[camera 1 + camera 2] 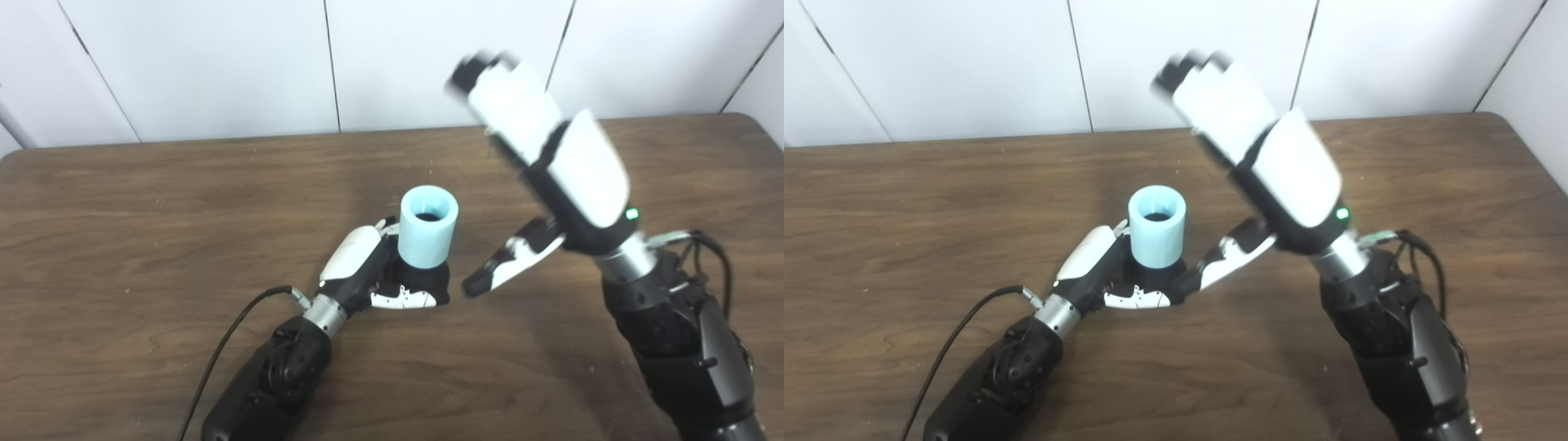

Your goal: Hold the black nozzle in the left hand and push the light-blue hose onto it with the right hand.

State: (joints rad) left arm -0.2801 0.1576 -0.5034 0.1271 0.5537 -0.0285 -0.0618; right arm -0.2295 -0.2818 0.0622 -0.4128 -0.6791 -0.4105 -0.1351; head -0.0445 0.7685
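While your left hand [367, 269] grips the black nozzle [425, 278] low on the table [153, 245], the light-blue hose [427, 226] sits upright on top of it, open end up. Fingers wrap the nozzle base, just under the hose. Your right hand [551, 165] is raised above and to the right of the hose, well apart, not touching, holding nothing; fingers spread & blurred, thumb pointing down toward the nozzle.
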